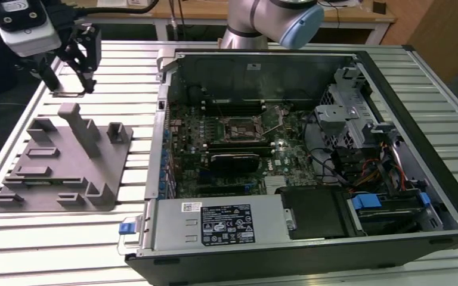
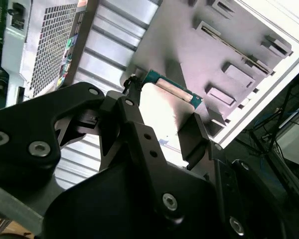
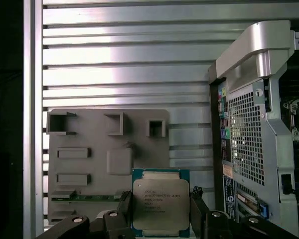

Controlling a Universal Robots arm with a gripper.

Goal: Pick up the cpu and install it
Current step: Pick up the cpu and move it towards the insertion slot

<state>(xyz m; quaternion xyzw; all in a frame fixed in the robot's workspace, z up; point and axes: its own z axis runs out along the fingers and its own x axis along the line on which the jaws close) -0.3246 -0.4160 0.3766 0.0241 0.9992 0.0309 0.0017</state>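
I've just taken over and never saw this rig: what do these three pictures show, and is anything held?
One robot arm ends in a two-finger gripper. The exterior view comes from a camera off the arm, looking down on a slatted table. On it lie a grey fixture with upright posts and an open computer case, its motherboard exposed. Both wrist views come from cameras riding on the arm, looking past the fingers. In the first wrist view the cpu sits clamped between the fingers, with the fixture behind it.
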